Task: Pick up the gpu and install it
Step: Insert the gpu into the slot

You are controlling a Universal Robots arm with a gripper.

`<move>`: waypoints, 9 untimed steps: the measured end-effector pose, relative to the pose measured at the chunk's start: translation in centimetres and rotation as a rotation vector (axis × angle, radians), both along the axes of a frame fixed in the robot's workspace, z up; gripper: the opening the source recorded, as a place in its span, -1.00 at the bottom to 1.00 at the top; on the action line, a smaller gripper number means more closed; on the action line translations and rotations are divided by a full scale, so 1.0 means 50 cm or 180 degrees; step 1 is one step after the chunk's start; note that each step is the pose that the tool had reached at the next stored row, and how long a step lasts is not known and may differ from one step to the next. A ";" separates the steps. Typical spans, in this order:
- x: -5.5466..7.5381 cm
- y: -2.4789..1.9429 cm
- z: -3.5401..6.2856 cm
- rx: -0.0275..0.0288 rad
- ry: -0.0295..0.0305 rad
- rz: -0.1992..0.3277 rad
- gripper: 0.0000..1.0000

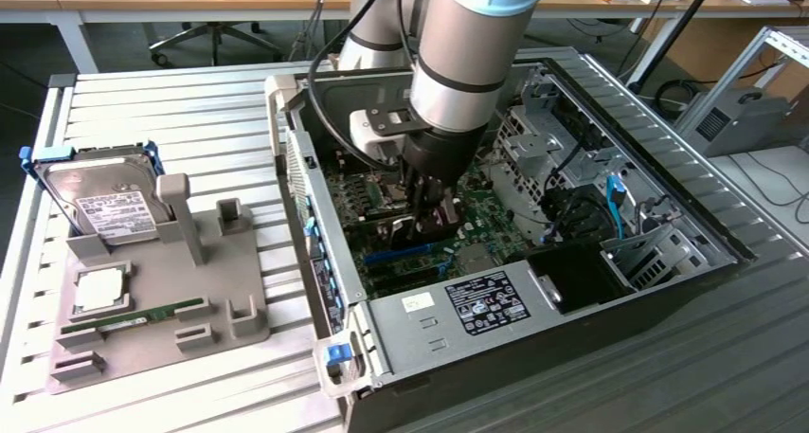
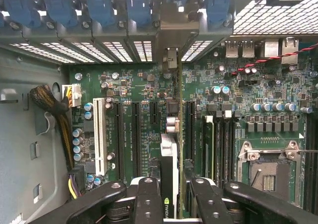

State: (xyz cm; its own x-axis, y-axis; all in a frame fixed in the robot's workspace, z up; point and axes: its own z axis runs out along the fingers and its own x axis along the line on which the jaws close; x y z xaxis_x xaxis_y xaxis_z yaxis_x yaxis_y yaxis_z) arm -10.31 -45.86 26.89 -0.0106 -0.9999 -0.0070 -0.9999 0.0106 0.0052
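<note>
My gripper (image 1: 427, 226) reaches down into the open computer case (image 1: 657, 253), just above the motherboard (image 1: 487, 215). It is shut on the gpu (image 1: 437, 223), which stands on edge between the fingers. In the wrist view the gpu (image 2: 170, 149) appears edge-on, running from my gripper (image 2: 172, 196) towards the rear slot openings. Its silver bracket (image 2: 170, 60) sits at one opening in the case's back wall. The card lies along the motherboard (image 2: 144, 90) between two long black slots (image 2: 135, 134). Whether its lower edge sits in a slot is hidden.
On the exterior view's left, a grey fixture tray (image 1: 189, 310) holds a hard drive (image 1: 108, 206), a processor chip (image 1: 101, 291) and a memory stick (image 1: 133, 316). Inside the case are a white slot (image 2: 99, 134), a cable bundle (image 2: 49, 102), the processor socket (image 2: 266, 172) and a power supply (image 1: 487, 305).
</note>
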 end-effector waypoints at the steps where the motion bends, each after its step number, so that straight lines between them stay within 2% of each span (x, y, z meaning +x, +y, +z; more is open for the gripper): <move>1: 0.000 0.0000 -0.001 0.0000 0.0000 0.0000 -0.44; 9: 0.000 0.0000 -0.003 0.0000 0.0000 0.0000 -0.44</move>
